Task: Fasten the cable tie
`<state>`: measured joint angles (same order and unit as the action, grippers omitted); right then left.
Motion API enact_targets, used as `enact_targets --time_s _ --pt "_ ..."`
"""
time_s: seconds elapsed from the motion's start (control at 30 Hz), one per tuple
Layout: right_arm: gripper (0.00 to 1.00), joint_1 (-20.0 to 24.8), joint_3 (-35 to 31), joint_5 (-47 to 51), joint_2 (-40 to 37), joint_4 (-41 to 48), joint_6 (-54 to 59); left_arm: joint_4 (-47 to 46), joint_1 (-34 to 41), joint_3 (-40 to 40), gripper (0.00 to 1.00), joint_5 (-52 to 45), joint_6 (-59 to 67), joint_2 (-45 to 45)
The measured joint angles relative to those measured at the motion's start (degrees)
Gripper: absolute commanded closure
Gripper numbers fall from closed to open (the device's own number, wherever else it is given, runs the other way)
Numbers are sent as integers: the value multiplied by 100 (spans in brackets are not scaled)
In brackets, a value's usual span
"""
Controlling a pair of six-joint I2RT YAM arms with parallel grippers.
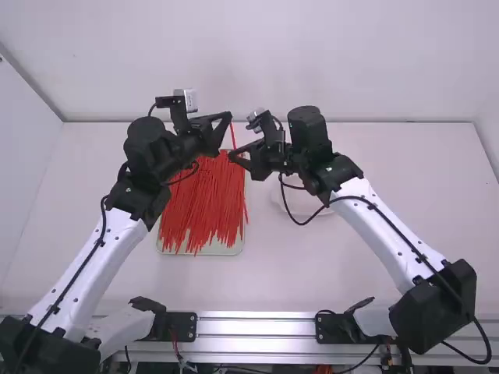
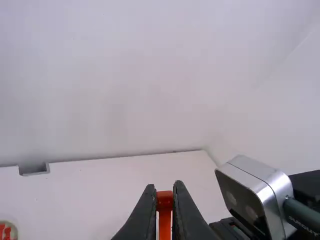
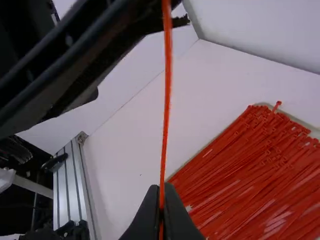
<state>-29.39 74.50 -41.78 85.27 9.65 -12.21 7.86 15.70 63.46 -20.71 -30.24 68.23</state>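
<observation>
We see one red cable tie (image 1: 232, 137) held straight above the table, our left gripper (image 1: 225, 119) clamped on its upper end, our right gripper (image 1: 237, 153) pinching it partway down. Beneath them a heap of spare ties (image 1: 204, 201) lies on a white tray (image 1: 234, 249).

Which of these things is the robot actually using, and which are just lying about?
In use: the single red cable tie, the left tool and the right tool, each shut on it.
Lying about: the pile of spare ties, the tray under them.
</observation>
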Motion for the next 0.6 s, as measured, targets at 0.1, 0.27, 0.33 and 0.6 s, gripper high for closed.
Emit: enact_targets --time_s 0.1,0.27,0.33,0.6 --pt "100 35 0 -7 0 -4 44 31 0 0 67 9 7 0" --pt "100 284 0 -26 -2 -7 131 83 0 0 50 39 221 0" --pt "100 402 0 -101 0 -4 195 83 -9 0 43 39 332 0" --pt "100 1128 0 -1038 0 -11 890 387 -459 2 15 -769 1067 0"
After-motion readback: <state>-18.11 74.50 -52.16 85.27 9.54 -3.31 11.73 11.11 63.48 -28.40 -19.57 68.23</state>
